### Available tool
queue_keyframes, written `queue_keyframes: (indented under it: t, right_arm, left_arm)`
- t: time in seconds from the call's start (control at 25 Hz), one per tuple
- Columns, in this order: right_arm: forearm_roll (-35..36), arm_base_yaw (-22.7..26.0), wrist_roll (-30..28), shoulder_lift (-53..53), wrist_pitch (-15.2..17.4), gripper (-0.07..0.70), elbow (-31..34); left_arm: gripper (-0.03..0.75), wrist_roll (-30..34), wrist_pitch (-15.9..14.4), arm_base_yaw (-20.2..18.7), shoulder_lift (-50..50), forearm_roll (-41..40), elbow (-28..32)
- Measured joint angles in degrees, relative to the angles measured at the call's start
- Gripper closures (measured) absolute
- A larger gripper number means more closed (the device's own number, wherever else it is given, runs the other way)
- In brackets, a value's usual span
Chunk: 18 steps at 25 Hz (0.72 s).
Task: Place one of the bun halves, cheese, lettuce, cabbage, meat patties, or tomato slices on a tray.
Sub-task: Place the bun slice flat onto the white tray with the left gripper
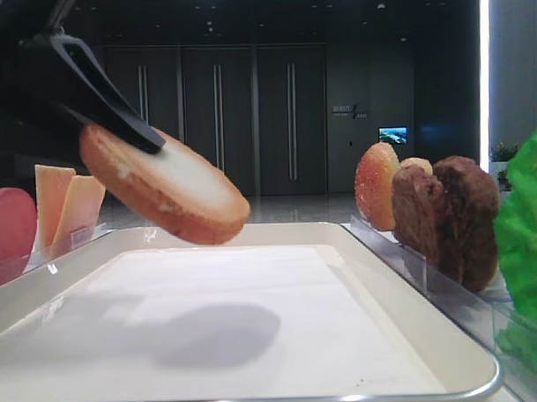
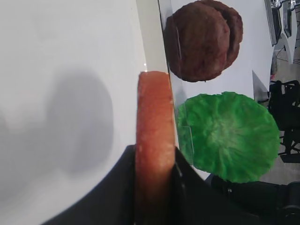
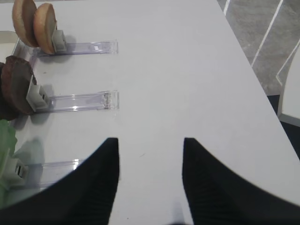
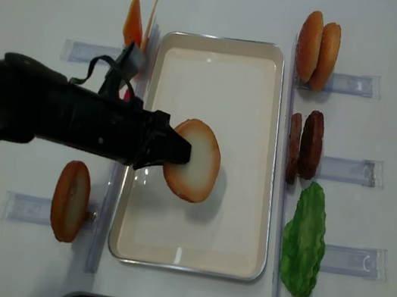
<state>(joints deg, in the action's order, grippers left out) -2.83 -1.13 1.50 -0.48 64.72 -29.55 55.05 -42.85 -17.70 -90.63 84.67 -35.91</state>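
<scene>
My left gripper is shut on a bun half, gripping it by its rim. The bun half hangs tilted above the white tray, pale cut face up, clear of the liner with its shadow beneath. In the left wrist view the bun half shows edge-on between the black fingers, above the tray. My right gripper is open over bare table, nothing between its fingers. Meat patties, lettuce and cheese stand in racks beside the tray.
Two orange-brown domed buns stand in the far right rack, and another bun in the near left rack. A pinkish-red tomato slice stands left of the tray. Clear plastic racks lie just ahead-left of my right gripper.
</scene>
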Motion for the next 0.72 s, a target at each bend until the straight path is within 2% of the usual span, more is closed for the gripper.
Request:
queue_keyframes:
  t: [0.32, 0.72]
  right_arm:
    - [0.0, 0.0, 0.0, 0.0, 0.0, 0.325, 0.0]
    - [0.0, 0.0, 0.0, 0.0, 0.0, 0.325, 0.0]
  left_arm:
    - [0.596, 9.1, 0.2, -3.8, -6.9, 8.7, 0.0]
    - [0.596, 11.0, 3.9, -4.2, -8.8, 10.0, -0.1]
